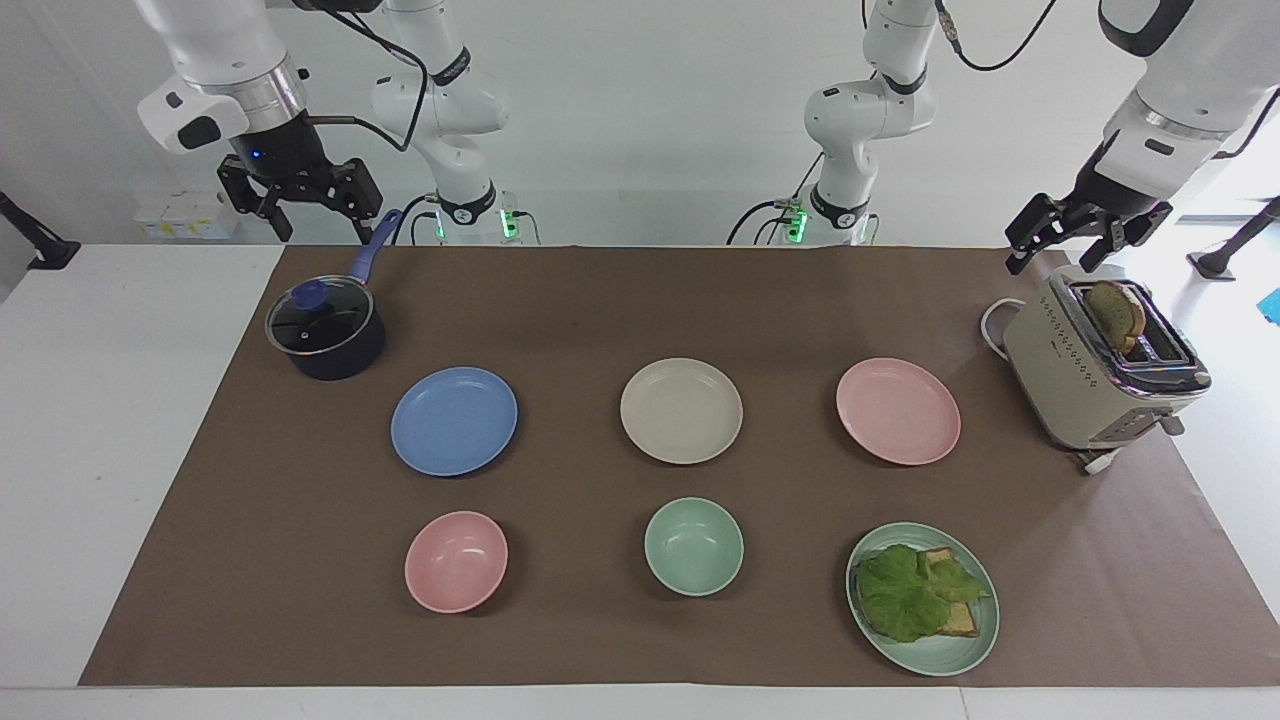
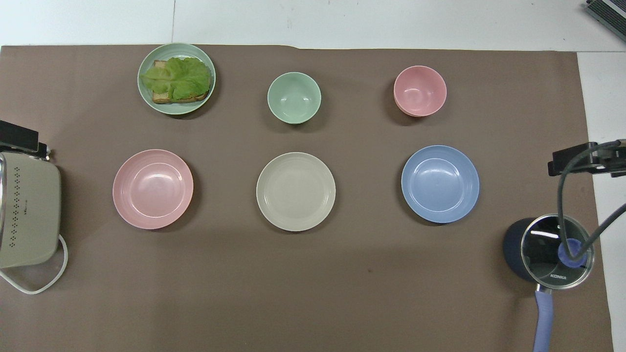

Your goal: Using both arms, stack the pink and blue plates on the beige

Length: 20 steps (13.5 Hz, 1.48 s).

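Observation:
Three equal round plates lie in a row across the brown mat. The beige plate (image 1: pixel 681 410) (image 2: pixel 296 191) is in the middle. The blue plate (image 1: pixel 454 421) (image 2: pixel 440 184) lies toward the right arm's end, the pink plate (image 1: pixel 898 410) (image 2: pixel 153 188) toward the left arm's end. All three are bare and apart from each other. My right gripper (image 1: pixel 315 225) hangs open over the table edge by the saucepan. My left gripper (image 1: pixel 1065 255) hangs open above the toaster. Neither holds anything. In the overhead view only the edges of the left gripper (image 2: pixel 19 139) and right gripper (image 2: pixel 584 161) show.
A dark saucepan (image 1: pixel 325 328) with a glass lid stands near the blue plate. A beige toaster (image 1: pixel 1100 370) with toast in it stands beside the pink plate. Farther from the robots lie a pink bowl (image 1: pixel 456 561), a green bowl (image 1: pixel 693 546) and a green plate (image 1: pixel 940 662) with lettuce and toast.

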{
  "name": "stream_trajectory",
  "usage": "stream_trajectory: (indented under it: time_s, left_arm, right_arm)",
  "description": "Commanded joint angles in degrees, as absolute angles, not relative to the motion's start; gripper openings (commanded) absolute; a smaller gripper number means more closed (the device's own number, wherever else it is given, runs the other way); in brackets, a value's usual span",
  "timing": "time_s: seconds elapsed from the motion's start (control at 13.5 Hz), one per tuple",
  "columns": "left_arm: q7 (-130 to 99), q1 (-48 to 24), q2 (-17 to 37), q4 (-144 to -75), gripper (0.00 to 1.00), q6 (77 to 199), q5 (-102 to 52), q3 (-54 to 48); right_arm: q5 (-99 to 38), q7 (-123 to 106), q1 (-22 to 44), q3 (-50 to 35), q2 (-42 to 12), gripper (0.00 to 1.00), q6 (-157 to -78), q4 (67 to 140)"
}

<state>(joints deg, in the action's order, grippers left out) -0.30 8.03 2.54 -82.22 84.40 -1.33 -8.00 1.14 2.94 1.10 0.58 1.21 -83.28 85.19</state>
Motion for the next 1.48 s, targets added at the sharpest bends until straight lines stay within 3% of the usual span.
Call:
stream_trajectory:
  time_s: [0.0, 1.18, 1.4]
  left_arm:
    - [-0.79, 8.35, 2.11, -82.62, 1.0, 83.58, -0.35, -7.74]
    - [-0.88, 8.26, 2.11, -82.62, 1.0, 83.85, -0.35, -7.73]
    - [-0.88, 8.87, -0.43, -89.34, 1.0, 84.81, -0.44, -7.38]
  right_arm:
    - [0.0, 4.04, 0.7, 0.44, 2.02, 1.0, -82.71, 85.87]
    - [0.0, 3.87, 0.7, 0.53, 2.02, 1.0, -82.97, 85.78]
    - [0.0, 3.78, 0.62, 0.53, 2.02, 1.0, -82.97, 85.78]
